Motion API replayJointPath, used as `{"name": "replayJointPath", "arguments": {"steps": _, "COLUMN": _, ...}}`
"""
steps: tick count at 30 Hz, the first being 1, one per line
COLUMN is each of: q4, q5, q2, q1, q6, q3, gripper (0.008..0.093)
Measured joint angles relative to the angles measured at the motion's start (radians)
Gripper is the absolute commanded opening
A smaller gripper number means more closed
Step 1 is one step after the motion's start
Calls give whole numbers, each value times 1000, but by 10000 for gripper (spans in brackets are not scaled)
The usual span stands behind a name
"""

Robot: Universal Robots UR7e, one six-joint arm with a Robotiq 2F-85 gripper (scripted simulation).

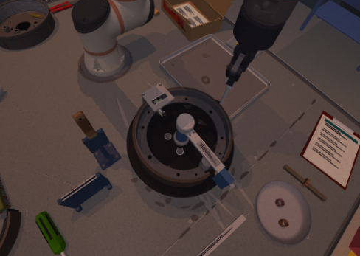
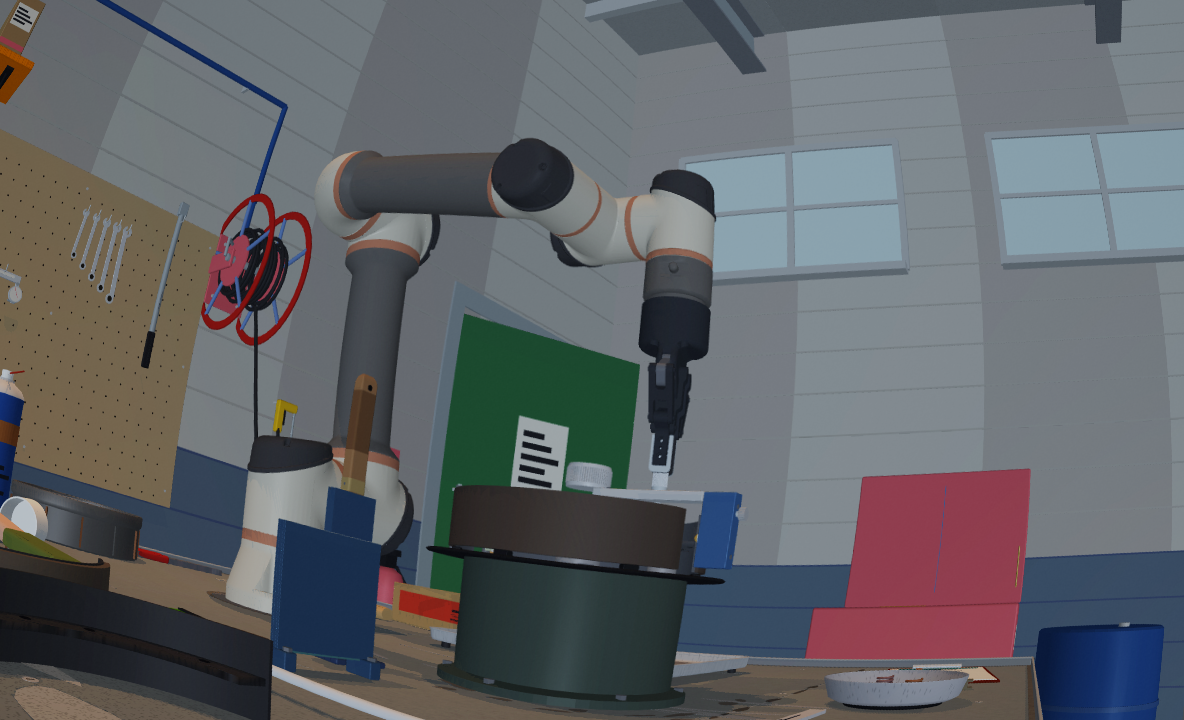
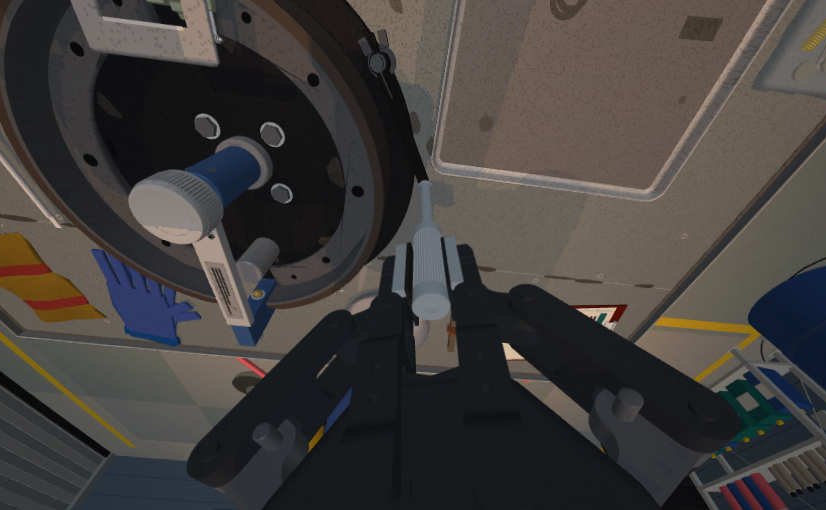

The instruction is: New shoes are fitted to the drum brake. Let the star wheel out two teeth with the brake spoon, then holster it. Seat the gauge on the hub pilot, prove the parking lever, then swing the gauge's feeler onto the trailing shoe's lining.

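Note:
The gauge [image 1: 185, 124] sits on the hub pilot at the middle of the drum brake [image 1: 180, 139], its flat arm [image 1: 206, 151] reaching out to a blue feeler block [image 1: 223, 179] at the brake's near-right rim. At the brake's far-right edge stands the parking lever [image 3: 428, 253], a slim grey knurled handle that my gripper [image 3: 428, 266] clasps from above. The lever slants down toward the brake's rim [image 1: 225, 93]. The wooden-handled brake spoon [image 1: 84, 122] stands in its blue holster [image 1: 101, 148] left of the brake.
Behind the brake lie a shallow grey tray [image 1: 214, 73] and an open cardboard box [image 1: 197, 7], with my arm's base [image 1: 105, 56] at the far left. A clipboard [image 1: 332, 147] and a grey dish [image 1: 283, 211] lie to the right. A blue bracket [image 1: 84, 191] and green screwdriver [image 1: 51, 232] lie front-left.

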Motion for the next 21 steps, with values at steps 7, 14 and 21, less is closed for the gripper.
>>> {"name": "replayJointPath", "arguments": {"steps": 7, "q4": 0, "q5": 0, "q2": 2, "q1": -7, "q6": -8, "q3": -2, "gripper": 80}}
{"name": "replayJointPath", "arguments": {"steps": 14, "q4": 1, "q5": 1, "q2": 3, "q1": -15, "q6": -15, "q3": -3, "gripper": 80}}
{"name": "replayJointPath", "arguments": {"steps": 21, "q4": 1, "q5": 1, "q2": 4, "q1": -22, "q6": -22, "q3": -4, "gripper": 80}}
